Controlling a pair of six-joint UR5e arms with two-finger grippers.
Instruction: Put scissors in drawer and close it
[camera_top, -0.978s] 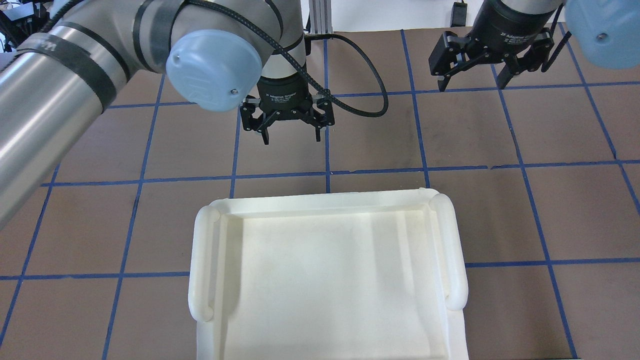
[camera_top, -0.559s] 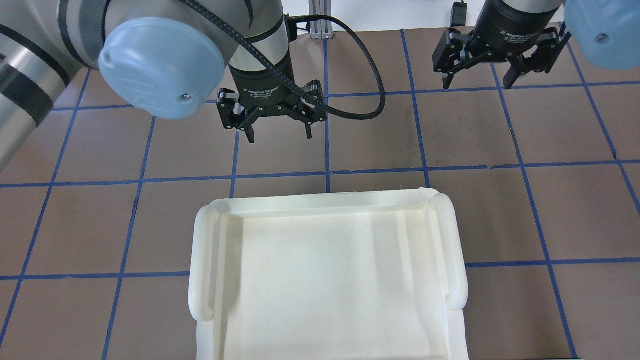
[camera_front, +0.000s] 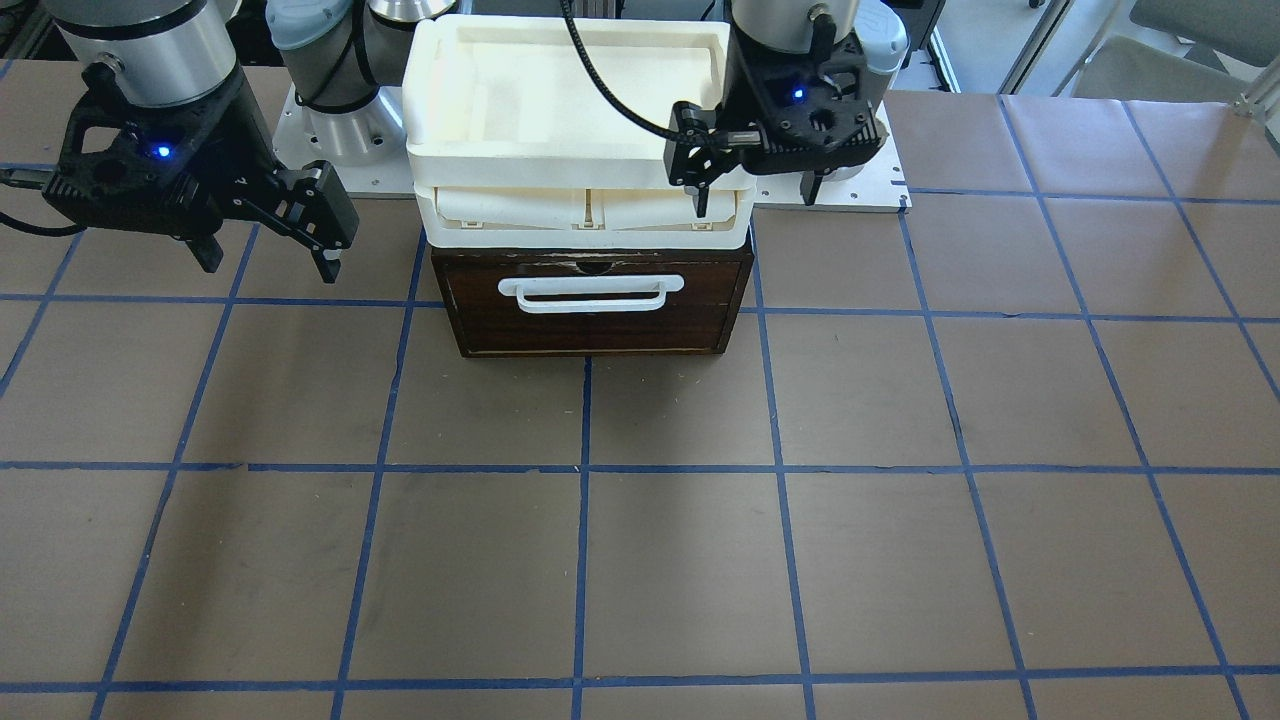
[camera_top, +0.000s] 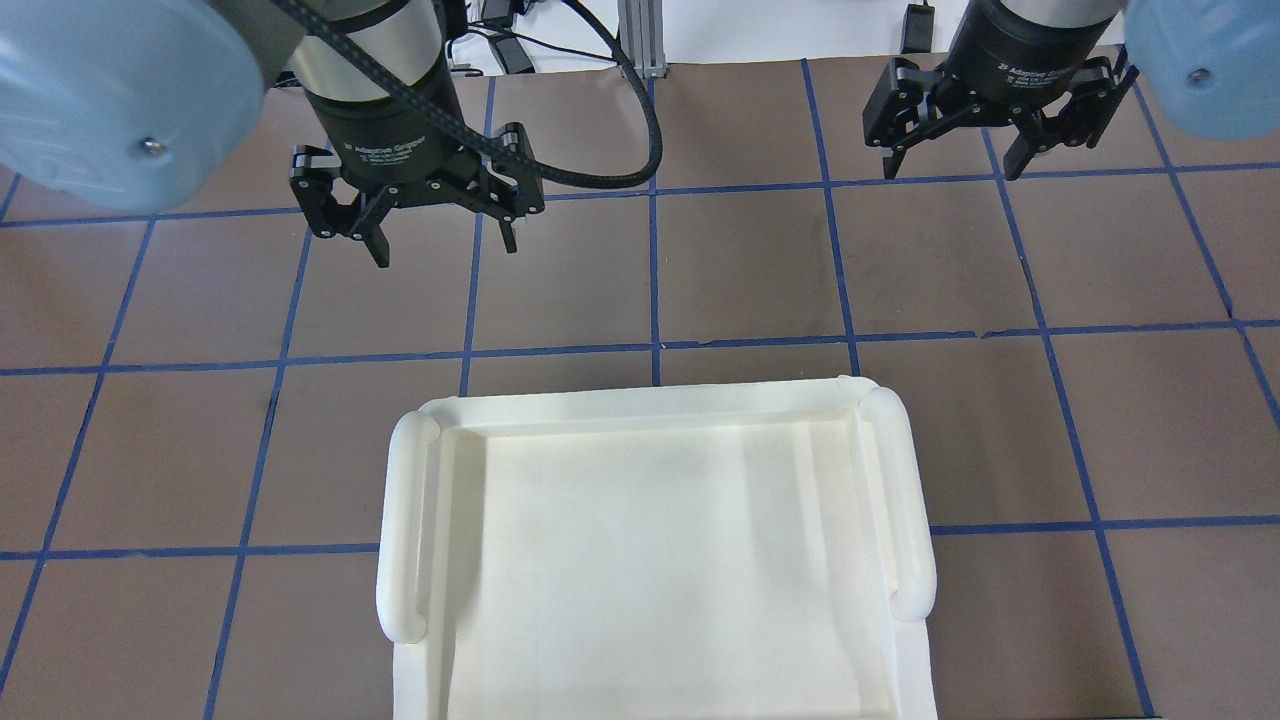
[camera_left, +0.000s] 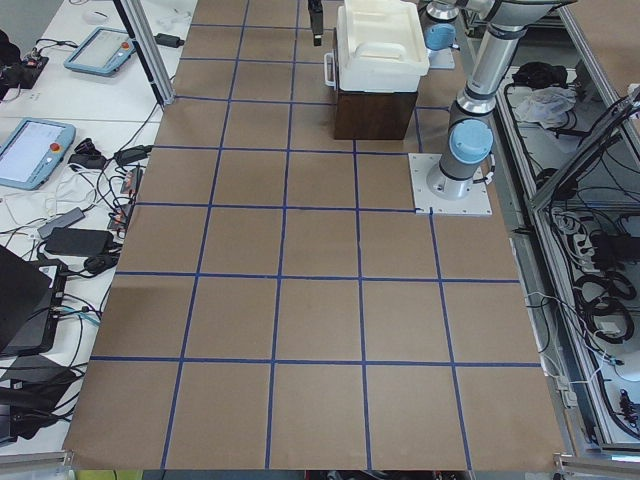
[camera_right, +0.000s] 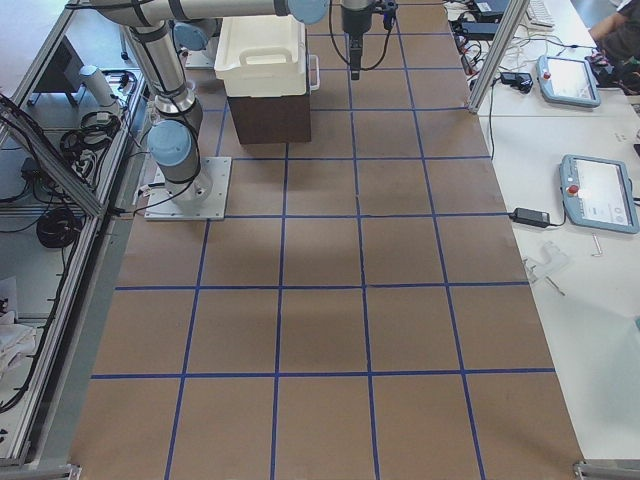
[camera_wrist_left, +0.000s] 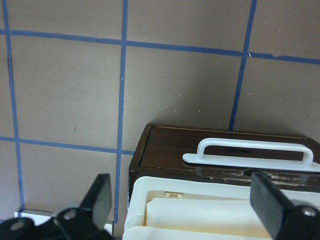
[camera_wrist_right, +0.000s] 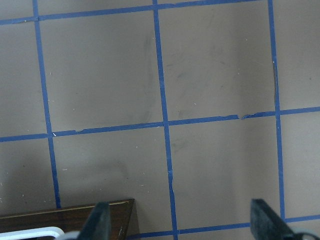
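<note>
The drawer (camera_front: 590, 325) has a dark brown front and a white bar handle (camera_front: 590, 292). It sits under a cream tray unit and its pale interior does not show. It also shows in the left wrist view (camera_wrist_left: 165, 150). The scissors are in no view. My left gripper (camera_top: 446, 252) is open and empty, in the air above and beside the unit's left front corner (camera_front: 757, 197). My right gripper (camera_top: 949, 172) is open and empty, off the unit's other side (camera_front: 270, 267).
The cream-white plastic tray unit (camera_top: 640, 400) stands on top of the drawer box (camera_front: 570, 160). Brown table paper with blue tape lines (camera_front: 640, 468) surrounds it. Both arm bases stand behind the unit. Benches with tablets and cables line the far side (camera_right: 590, 120).
My left gripper has swung to the left in the overhead view, away from the table's middle, still open. The right gripper has hardly moved.
</note>
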